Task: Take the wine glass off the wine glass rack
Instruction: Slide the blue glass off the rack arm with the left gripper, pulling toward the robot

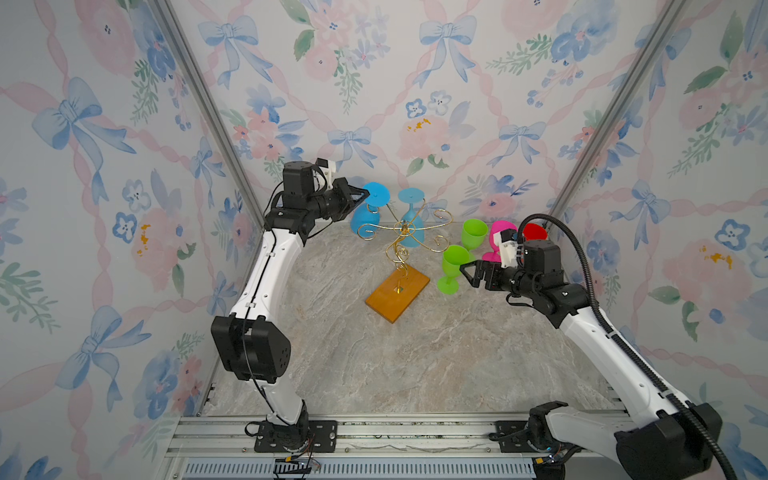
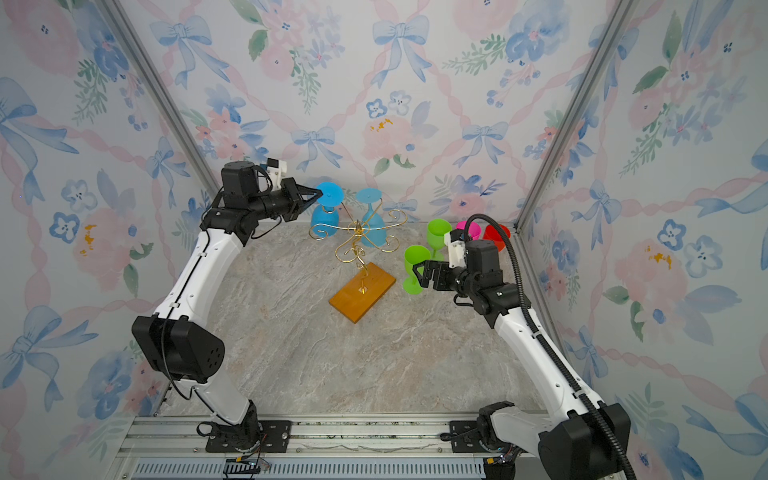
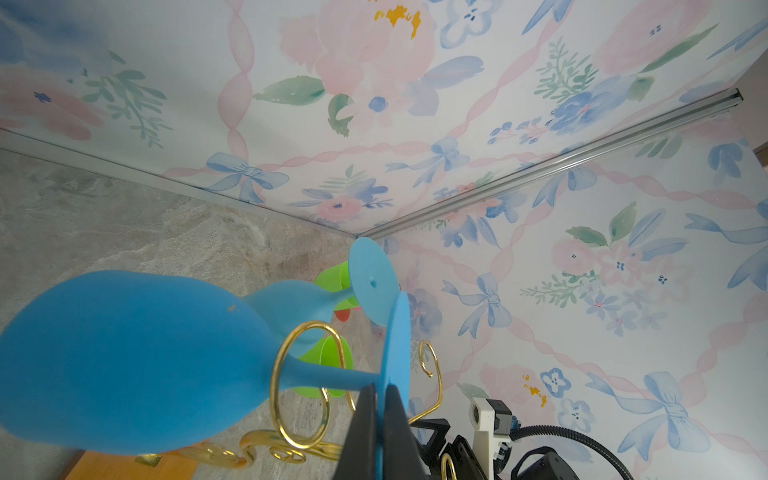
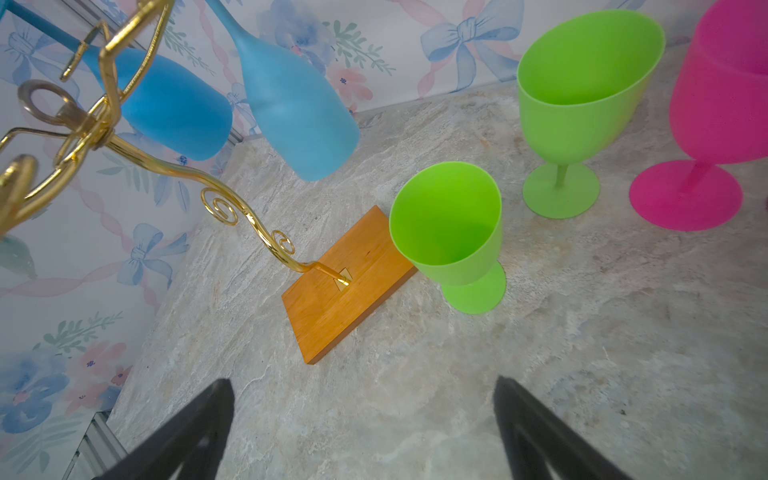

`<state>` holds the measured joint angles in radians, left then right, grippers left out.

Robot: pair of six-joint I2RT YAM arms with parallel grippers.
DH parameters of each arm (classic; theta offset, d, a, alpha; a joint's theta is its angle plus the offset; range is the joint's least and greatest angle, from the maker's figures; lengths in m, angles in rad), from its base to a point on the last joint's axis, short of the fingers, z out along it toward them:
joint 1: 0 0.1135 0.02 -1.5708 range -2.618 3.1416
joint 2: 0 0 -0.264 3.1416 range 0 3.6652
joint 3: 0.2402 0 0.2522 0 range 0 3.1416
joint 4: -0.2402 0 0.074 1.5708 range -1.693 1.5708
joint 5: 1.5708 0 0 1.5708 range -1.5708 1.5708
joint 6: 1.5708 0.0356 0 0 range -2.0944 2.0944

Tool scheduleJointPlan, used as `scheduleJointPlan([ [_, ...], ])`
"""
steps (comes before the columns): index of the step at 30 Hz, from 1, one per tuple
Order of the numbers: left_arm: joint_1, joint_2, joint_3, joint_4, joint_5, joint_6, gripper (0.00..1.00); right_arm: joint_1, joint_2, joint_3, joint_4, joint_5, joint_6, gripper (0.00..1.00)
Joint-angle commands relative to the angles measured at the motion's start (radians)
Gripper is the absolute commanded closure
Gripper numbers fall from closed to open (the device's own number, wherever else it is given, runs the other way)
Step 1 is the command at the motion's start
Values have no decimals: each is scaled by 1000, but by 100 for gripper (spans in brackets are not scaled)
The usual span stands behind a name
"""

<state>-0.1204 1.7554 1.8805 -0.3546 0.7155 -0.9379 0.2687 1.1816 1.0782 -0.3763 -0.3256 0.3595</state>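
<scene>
Left gripper [image 1: 365,193] is clamped on the foot disc of the darker blue wine glass [image 1: 360,222], which hangs inverted on the wine glass rack [image 1: 398,294]. Right gripper [image 1: 465,274] stands released, beside a green glass [image 1: 454,259].

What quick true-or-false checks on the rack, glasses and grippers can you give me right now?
The left gripper is shut on the foot of a blue glass: true.
A second blue glass also hangs on the wine glass rack: true.
The right gripper holds a green glass: false; the right gripper is open and empty, near a green glass.
The pink glass lies on its side: false; the pink glass stands upright.
</scene>
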Motion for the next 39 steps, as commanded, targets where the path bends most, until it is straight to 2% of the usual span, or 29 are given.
scheduleJointPlan([
  [1, -9, 25, 37, 18, -2, -2, 100, -17, -26, -6, 17, -20, 7, 0],
  [12, -60, 65, 58, 18, 3, 14, 100, -40, -46, -11, 9, -36, 9, 1],
  [17, -65, 23, 14, 18, 22, 26, 100, -49, -64, -21, -1, -35, 4, 1],
  [24, -46, -91, -112, 18, -7, 70, 100, -64, -82, -31, -10, -36, -1, 1],
  [35, -7, -140, -152, 18, 71, 86, 100, -65, -74, -32, -2, -44, 9, 1],
  [39, 25, -165, -183, 18, 58, 96, 100, -65, -69, -32, 0, -45, 11, 1],
])
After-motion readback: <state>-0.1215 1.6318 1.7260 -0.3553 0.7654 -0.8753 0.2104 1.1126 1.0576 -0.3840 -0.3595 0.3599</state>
